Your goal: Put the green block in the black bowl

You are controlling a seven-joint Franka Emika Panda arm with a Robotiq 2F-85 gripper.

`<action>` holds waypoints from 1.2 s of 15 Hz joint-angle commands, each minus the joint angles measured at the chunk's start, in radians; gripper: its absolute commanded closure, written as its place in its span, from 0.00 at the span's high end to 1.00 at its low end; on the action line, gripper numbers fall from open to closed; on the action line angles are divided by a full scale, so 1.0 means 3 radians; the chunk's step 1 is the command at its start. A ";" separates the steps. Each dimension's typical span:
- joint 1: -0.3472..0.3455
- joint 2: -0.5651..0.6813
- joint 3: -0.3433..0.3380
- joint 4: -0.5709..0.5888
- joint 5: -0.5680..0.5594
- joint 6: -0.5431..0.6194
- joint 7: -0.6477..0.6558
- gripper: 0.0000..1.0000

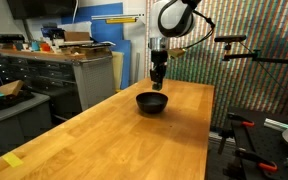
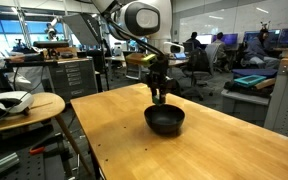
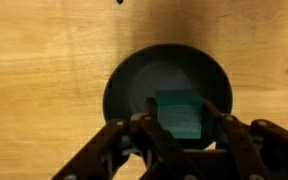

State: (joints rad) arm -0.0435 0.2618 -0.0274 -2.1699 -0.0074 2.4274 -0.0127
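Observation:
The black bowl [image 1: 152, 102] sits on the wooden table [image 1: 104, 130] and shows in both exterior views [image 2: 165, 121]. My gripper [image 1: 158, 81] hangs just above the bowl's rim in both exterior views [image 2: 159, 98]. In the wrist view the gripper [image 3: 181, 122] is shut on the green block [image 3: 178, 113], a small green cube held between the two fingers directly over the bowl [image 3: 134, 85]. The block is hard to make out in exterior view 1 but shows as a small green patch in exterior view 2.
The wooden table's edges [image 2: 89, 125] drop off on all sides. A yellow tape piece [image 1: 13, 160] lies near a table corner. A workbench with clutter [image 1: 64, 60] and a round stool table [image 2: 24, 105] stand off the table.

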 commanded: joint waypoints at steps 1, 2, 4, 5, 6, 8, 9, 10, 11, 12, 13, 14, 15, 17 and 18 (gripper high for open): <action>0.0010 0.0385 0.0021 0.0438 0.0045 -0.0103 0.0001 0.21; 0.0007 0.0479 0.0015 0.0517 0.0038 -0.0070 0.0014 0.21; -0.0007 0.0642 0.0008 0.0661 0.0051 -0.0075 0.0021 0.21; -0.0023 0.0722 0.0014 0.0730 0.0079 -0.0079 0.0015 0.21; -0.0037 0.0803 0.0016 0.0792 0.0101 -0.0056 0.0012 0.21; -0.0054 0.0948 0.0014 0.0911 0.0133 -0.0081 0.0020 0.21; -0.0068 0.1009 0.0020 0.0956 0.0158 -0.0090 0.0016 0.21; -0.0083 0.1063 0.0029 0.0990 0.0190 -0.0101 0.0011 0.21; -0.0099 0.1113 0.0039 0.1016 0.0225 -0.0113 0.0003 0.21; -0.0103 0.1159 0.0037 0.1039 0.0238 -0.0118 0.0007 0.21; -0.0104 0.1199 0.0035 0.1057 0.0250 -0.0126 0.0010 0.21; -0.0101 0.1232 0.0030 0.1075 0.0249 -0.0138 0.0014 0.21; -0.0097 0.1251 0.0028 0.1090 0.0243 -0.0153 0.0014 0.21; -0.0080 0.1256 0.0024 0.1104 0.0221 -0.0165 0.0019 0.71; -0.0071 0.1235 0.0022 0.1099 0.0210 -0.0163 0.0021 0.72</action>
State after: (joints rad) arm -0.0640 0.6294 -0.0254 -1.8800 0.0508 2.4186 -0.0122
